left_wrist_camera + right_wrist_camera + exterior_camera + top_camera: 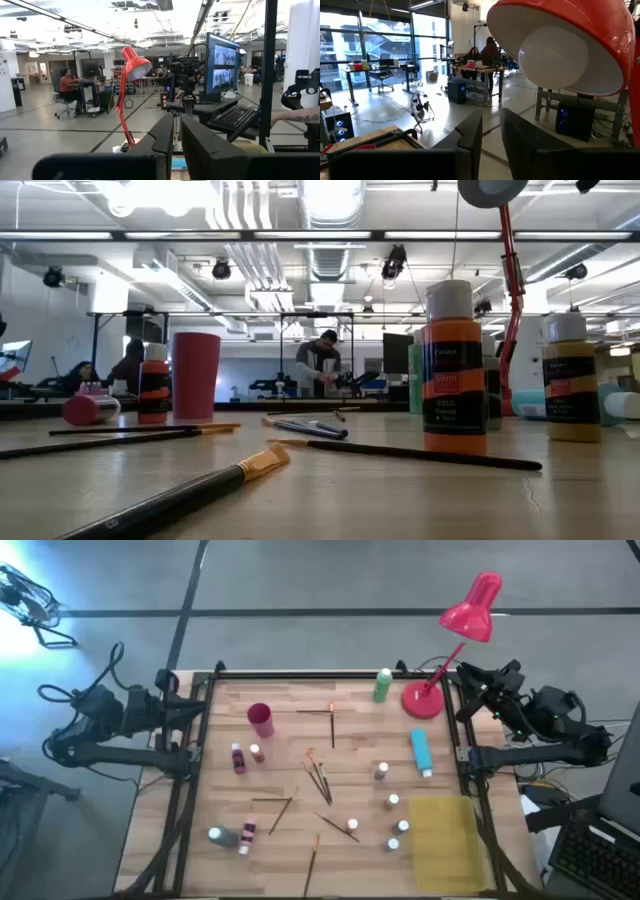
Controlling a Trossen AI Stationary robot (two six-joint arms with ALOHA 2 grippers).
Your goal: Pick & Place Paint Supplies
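Observation:
Paint supplies lie scattered on the wooden table. A green bottle (pixel 382 685) stands near the far edge, and a blue bottle (pixel 421 752) lies on its side to the right. Small white-capped bottles (pixel 392 802) stand right of centre; others (pixel 238 758) sit at left and near left (pixel 247 833). Thin brushes (pixel 320 778) lie flat in the middle. In the low view an orange bottle (pixel 450 370) stands upright. My left gripper (pixel 196 702) waits at the table's left edge and my right gripper (pixel 464 678) at the far right corner. Both have their fingers close together and hold nothing.
A red desk lamp (pixel 470 610) stands with its base (pixel 423 700) at the far right corner, right beside my right gripper; its shade (pixel 560 45) fills the upper right of the right wrist view. A pink cup (pixel 260 720) stands far left. A flat yellow tray (pixel 445 840) lies near right.

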